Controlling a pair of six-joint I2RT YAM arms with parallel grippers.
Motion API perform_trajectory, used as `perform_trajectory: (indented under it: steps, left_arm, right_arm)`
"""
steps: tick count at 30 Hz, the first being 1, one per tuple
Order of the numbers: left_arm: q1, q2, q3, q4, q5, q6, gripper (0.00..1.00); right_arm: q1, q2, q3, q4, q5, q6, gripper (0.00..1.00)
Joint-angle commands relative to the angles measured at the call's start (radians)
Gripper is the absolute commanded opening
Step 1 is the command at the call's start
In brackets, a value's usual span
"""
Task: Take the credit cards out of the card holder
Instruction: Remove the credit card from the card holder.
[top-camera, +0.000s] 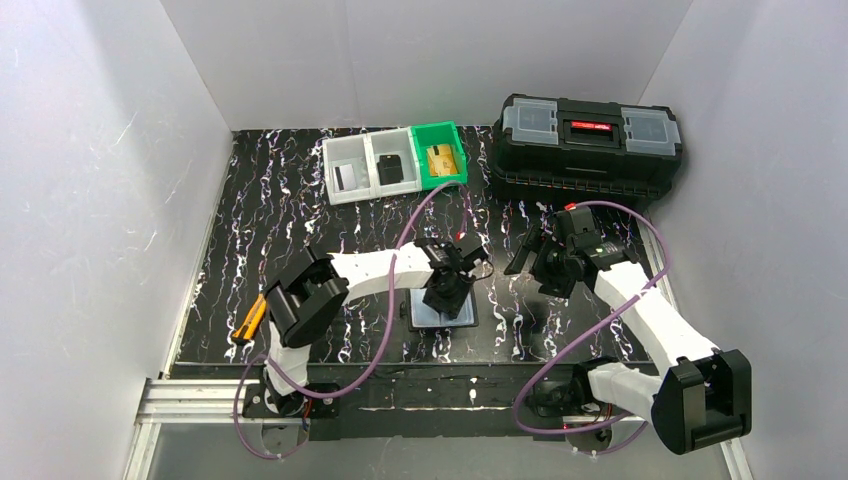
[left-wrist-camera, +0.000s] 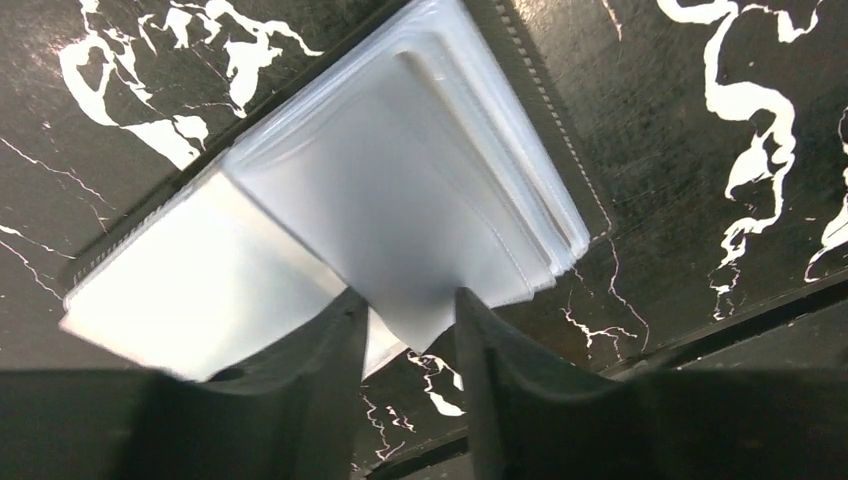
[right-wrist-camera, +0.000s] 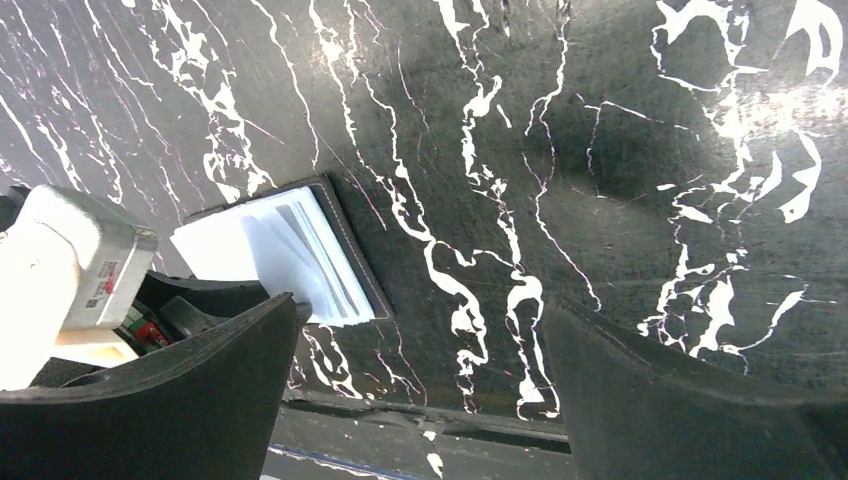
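Left gripper (left-wrist-camera: 408, 300), bottom centre, narrowly parted astride clear pocket corner (left-wrist-camera: 418, 325) of card holder (left-wrist-camera: 400, 180), probably to lift it; right gripper (right-wrist-camera: 420, 305) spread wide, standing clear.

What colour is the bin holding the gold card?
The bin is green; top external shows it best.

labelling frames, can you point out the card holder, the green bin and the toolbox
card holder (left-wrist-camera: 400, 190), left wrist view, on its top clear pocket
green bin (top-camera: 436, 127), top external view, on its far rim
toolbox (top-camera: 590, 140), top external view, middle of its lid
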Motion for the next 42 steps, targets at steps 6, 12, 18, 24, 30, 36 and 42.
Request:
perform_trajectory:
  steps: [6,12,18,24,30,36,42]
  left_arm:
    - [0.081,-0.087,-0.164,0.088,0.093,0.052,0.11]
    - [0.155,-0.125,-0.249,0.203,0.275,0.019,0.01]
    - [0.186,-0.137,-0.293,0.261,0.36,-0.006,0.0]
    - [0.198,-0.14,-0.316,0.284,0.386,-0.013,0.0]
    - [0.203,-0.135,-0.326,0.296,0.402,-0.016,0.0]
    - [0.202,-0.135,-0.332,0.306,0.415,-0.019,0.0]
    - [0.203,-0.139,-0.333,0.314,0.429,-0.02,0.0]
  right_arm:
    - [0.057,0.019,-0.05,0.083,-0.075,0.051,0.98]
    - [0.162,0.057,-0.055,0.169,-0.126,0.119,0.9]
    - [0.237,0.121,-0.042,0.253,-0.173,0.171,0.75]
    - [0.3,0.227,-0.012,0.314,-0.206,0.2,0.62]
    - [0.348,0.326,0.027,0.339,-0.208,0.203,0.57]
    - [0.371,0.382,0.048,0.348,-0.204,0.204,0.56]
    - [0.385,0.421,0.044,0.365,-0.207,0.212,0.53]
